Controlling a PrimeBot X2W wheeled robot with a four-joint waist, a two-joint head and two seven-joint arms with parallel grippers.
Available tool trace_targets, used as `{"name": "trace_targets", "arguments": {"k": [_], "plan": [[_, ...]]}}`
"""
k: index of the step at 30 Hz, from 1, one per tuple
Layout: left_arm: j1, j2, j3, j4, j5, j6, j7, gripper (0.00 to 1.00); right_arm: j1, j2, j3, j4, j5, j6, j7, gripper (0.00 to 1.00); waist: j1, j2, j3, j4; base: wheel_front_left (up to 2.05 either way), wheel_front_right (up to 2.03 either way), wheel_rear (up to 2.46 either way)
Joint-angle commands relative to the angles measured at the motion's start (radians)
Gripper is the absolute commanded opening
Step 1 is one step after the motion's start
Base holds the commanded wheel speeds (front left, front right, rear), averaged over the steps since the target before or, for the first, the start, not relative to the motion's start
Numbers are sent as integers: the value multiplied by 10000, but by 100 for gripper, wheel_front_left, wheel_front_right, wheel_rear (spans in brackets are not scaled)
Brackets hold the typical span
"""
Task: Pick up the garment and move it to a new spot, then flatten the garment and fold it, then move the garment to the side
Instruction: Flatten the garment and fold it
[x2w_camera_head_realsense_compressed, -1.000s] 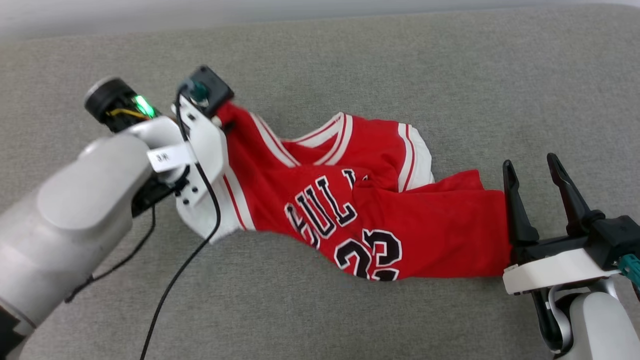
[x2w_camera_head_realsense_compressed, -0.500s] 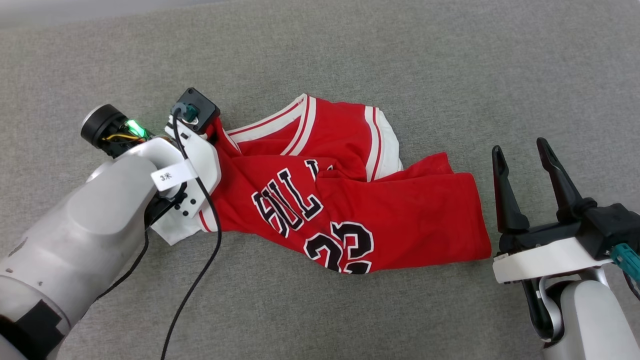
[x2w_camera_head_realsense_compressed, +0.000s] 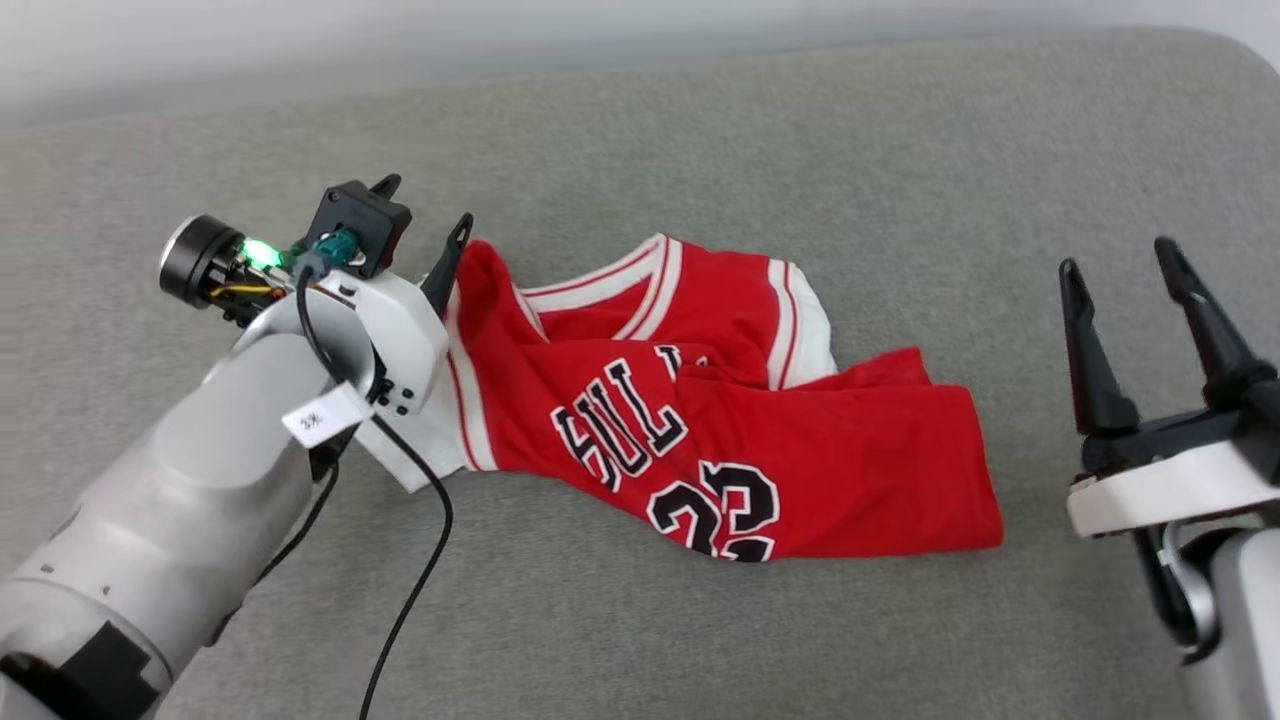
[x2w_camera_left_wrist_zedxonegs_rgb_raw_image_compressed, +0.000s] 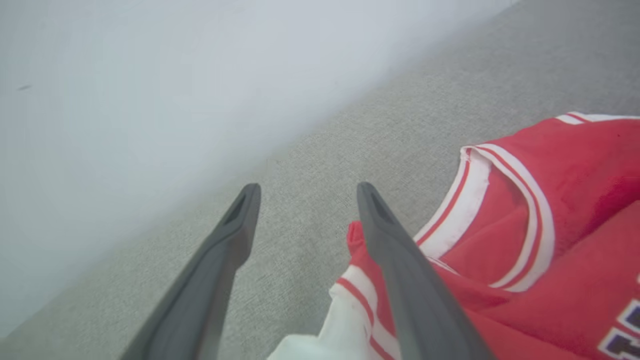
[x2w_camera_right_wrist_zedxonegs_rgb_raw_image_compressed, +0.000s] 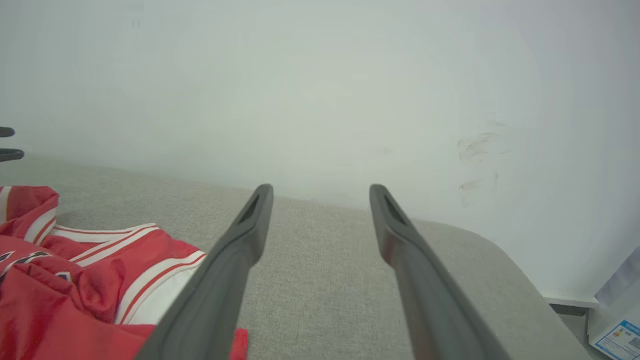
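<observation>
**Open fingers at the sleeve: snag risk before flattening**

The garment (x2w_camera_head_realsense_compressed: 720, 420) lies crumpled on the grey cushion (x2w_camera_head_realsense_compressed: 800, 150), lettering up, with one flap folded across its chest. The left gripper (x2w_camera_head_realsense_compressed: 424, 205) is spread wide and empty at the garment's sleeve end. One of its fingers (x2w_camera_left_wrist_zedxonegs_rgb_raw_image_compressed: 400, 260) is touching the striped trim, or nearly so, and a sideways pull could hook the trim and drag the cloth. The arm's black cable (x2w_camera_head_realsense_compressed: 420, 560) hangs just beside that sleeve and could catch it too. The right gripper (x2w_camera_head_realsense_compressed: 1118, 257), also spread and empty, sits past the garment's hem. Beyond the garment's collar the cushion meets the wall (x2w_camera_head_realsense_compressed: 400, 40), so room there is limited. On the robot's side of the garment there is plenty of bare cushion.
</observation>
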Motion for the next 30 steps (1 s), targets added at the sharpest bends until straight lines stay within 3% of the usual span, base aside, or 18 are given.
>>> {"name": "trace_targets", "arguments": {"k": [1, 2, 3, 7, 13, 17, 24, 30], "plan": [[379, 121, 362, -550, 119, 542, -127, 100, -253, -533, 266, -109, 255, -14, 324, 100, 0, 0, -418, 430, 0, 0, 0], [476, 201, 662, -1041, 246, 857, -147, 100, -336, -850, 454, -166, 336, -14, 527, 100, 0, 0, -492, 530, 0, 0, 0], [476, 201, 662, -1041, 246, 857, -147, 100, -336, -850, 454, -166, 336, -14, 527, 100, 0, 0, -492, 530, 0, 0, 0], [1757, 721, 1958, -3250, 1025, 2151, -138, 100, -610, -2003, 1413, -624, 1064, -14, 1683, 100, 0, 0, -736, 847, 0, 0, 0], [3964, 1064, 3693, -5859, 2200, 3597, -144, 100, -939, -4119, 3392, -1255, 2844, -14, 4283, 100, 0, 0, -999, 1264, 0, 0, 0], [5249, 943, 4571, -6976, 2995, 4285, -145, 100, -1311, -5447, 4671, -1667, 4326, -16, 6063, 100, 0, 0, -1021, 1520, 0, 0, 0], [7098, 359, 5798, -8003, 3995, 4681, -146, 100, -2022, -6578, 6537, -1389, 5713, -14, 8027, 100, 0, 0, -762, 2005, 0, 0, 0], [7770, -432, 6404, -8224, 4666, 4301, -147, 100, -2305, -6469, 7783, -150, 5934, -14, 7930, 100, 0, 0, -410, 2560, 0, 0, 0]]}}
